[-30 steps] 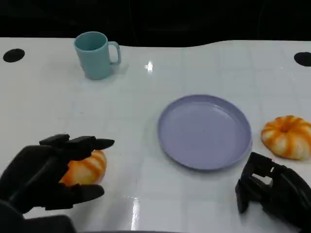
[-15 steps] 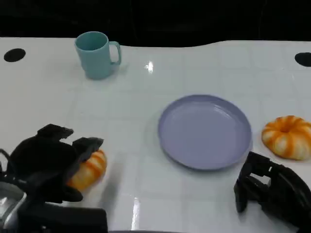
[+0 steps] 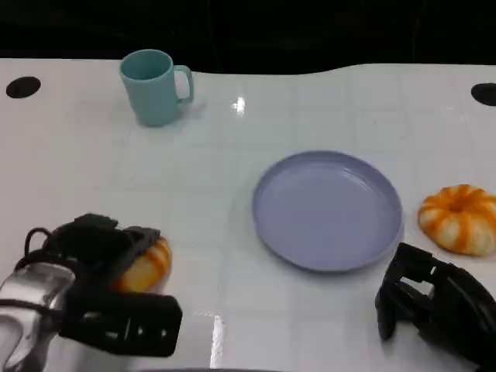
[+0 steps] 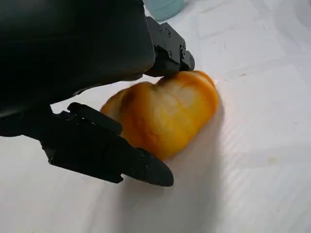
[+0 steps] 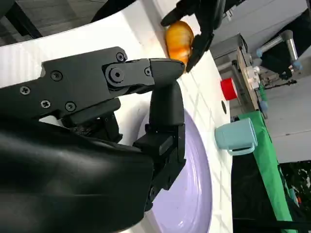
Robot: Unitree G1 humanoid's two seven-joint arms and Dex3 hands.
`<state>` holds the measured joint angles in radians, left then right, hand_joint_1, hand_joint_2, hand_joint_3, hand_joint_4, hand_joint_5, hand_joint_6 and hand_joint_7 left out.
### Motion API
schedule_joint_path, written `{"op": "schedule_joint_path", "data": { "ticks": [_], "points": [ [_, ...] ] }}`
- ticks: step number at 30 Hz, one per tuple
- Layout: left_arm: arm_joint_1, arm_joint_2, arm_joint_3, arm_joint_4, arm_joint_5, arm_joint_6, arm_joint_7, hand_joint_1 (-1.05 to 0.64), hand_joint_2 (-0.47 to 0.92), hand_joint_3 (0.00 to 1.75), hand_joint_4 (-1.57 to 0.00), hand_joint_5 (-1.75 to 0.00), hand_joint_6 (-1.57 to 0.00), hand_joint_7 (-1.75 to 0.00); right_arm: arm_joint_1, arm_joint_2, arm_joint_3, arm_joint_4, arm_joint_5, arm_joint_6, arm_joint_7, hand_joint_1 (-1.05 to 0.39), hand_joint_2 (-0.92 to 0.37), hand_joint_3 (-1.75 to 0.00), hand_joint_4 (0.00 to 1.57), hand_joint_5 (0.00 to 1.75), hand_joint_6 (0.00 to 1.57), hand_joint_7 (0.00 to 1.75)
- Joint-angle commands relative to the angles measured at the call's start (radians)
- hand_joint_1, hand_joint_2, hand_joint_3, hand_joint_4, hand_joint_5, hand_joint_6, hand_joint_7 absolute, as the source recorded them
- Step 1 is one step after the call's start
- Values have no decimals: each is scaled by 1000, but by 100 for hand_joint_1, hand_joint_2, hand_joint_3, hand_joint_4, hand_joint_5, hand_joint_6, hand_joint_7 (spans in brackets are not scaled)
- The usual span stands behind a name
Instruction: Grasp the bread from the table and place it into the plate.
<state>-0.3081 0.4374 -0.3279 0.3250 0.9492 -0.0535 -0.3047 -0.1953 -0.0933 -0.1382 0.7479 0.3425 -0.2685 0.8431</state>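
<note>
Left hand [image 3: 101,248] lowered over bread [image 3: 143,263], fingers around it, can't tell if gripped | bread on table [image 3: 232,194], left of plate [image 3: 326,209] | right hand [image 3: 434,306] unchanged, curled, holding nothing | lift pending

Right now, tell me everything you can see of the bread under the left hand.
The bread is a rounded, glossy orange-gold bun with paler stripes and a browner patch on one side. It lies on the white table, near its front left, well apart from the purple plate. The left hand is over it, with fingers touching its top and others reaching along its near side. I cannot tell if it is gripped; it looks not yet lifted.
</note>
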Motion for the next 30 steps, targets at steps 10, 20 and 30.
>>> {"op": "schedule_joint_path", "data": {
  "ticks": [10, 20, 30],
  "points": [
    [-75, -1, -28, 224, -148, -74, 199, -16, 69, 64, -56, -62, -68, -6, 8, -14, -8, -6, 7, 21, 6, -59, -92, -24, 73, 174, 62, 159],
    [-76, -11, -9, 328, -244, -242, 481, -20, 57, 146, -79, -174, -66, -173, 6, -18, -6, -8, 0, 35, 2, -61, -92, -23, 73, 175, 63, 158],
    [-123, -7, 11, 208, -289, -230, 435, -20, 54, 136, -73, -175, -62, -175, 10, -17, -3, -6, -10, 19, -8, -62, -92, -24, 74, 175, 64, 157]
  ]
}}
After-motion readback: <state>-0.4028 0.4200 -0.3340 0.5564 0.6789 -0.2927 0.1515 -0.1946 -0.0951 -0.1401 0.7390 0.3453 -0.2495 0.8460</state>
